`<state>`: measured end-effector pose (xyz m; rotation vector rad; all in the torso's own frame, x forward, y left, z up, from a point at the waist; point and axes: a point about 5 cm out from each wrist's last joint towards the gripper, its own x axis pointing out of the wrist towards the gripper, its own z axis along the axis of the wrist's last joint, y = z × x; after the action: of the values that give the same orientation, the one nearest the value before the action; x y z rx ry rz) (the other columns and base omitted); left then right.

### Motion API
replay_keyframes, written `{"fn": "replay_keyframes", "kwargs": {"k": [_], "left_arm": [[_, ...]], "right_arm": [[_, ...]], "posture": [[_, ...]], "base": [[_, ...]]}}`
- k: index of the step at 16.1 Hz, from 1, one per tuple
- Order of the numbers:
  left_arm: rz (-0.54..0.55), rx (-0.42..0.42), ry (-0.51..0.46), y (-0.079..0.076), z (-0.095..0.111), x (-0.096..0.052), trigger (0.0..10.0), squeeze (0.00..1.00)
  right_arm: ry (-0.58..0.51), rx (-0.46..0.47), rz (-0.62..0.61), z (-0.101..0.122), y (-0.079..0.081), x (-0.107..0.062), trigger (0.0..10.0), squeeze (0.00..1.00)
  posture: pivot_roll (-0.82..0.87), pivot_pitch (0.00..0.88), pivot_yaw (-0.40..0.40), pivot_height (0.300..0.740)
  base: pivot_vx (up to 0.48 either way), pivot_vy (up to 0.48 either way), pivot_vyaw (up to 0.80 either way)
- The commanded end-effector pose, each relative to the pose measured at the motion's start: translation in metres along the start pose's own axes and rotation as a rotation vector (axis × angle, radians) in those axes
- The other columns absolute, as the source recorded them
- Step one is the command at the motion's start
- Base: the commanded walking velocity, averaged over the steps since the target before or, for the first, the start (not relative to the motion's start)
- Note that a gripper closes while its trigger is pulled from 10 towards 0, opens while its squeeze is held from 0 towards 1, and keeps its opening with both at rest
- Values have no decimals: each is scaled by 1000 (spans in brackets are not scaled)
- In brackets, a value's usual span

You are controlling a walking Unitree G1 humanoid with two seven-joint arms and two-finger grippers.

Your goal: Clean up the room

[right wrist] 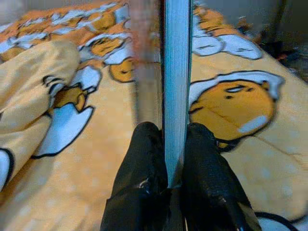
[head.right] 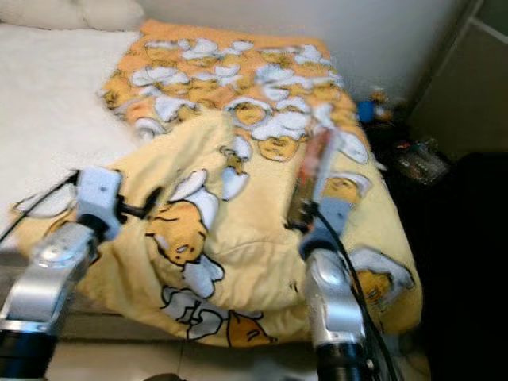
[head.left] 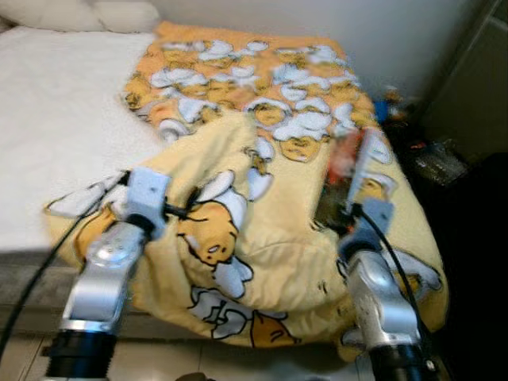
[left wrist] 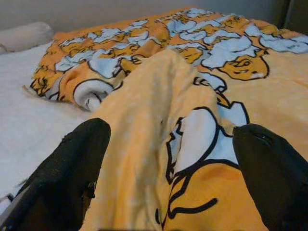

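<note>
Right gripper clamped on thin book (left gripper agape) over blanket

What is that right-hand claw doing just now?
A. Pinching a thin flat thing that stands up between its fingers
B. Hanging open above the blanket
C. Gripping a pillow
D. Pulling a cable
A: in the right wrist view the right gripper has both black fingers pressed against a thin flat object, edge-on and upright over the yellow cartoon blanket; what it is exactly is too blurred to tell.
</note>
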<state>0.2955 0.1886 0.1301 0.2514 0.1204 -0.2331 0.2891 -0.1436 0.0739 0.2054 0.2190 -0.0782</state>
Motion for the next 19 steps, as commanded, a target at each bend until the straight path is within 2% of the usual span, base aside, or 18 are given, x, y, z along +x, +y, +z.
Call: {"fn": "replay_keyframes", "kwargs": {"k": [1, 8, 12, 19], "left_arm": [[-28, -3, -11, -8, 2, 2, 10000, 0], [-29, -2, -5, -9, 0, 2, 10000, 0], [-22, 4, -3, -8, 0, 2, 10000, 0], [-14, 6, -6, -6, 1, 2, 10000, 0]], "right_arm": [[-36, 16, -20, 8, -5, -1, 10000, 0], [-32, 19, -26, 7, -7, -1, 10000, 0], [-34, 21, -28, 7, -7, -1, 10000, 0], [-66, 14, -29, 16, -12, 2, 10000, 0]], "posture": [[35, 0, -38, 740], [35, 0, -39, 740], [37, 0, -39, 740], [37, 0, -39, 740]], "base": [[0, 476, -419], [0, 478, 0], [0, 479, -795], [0, 479, 0]]}}
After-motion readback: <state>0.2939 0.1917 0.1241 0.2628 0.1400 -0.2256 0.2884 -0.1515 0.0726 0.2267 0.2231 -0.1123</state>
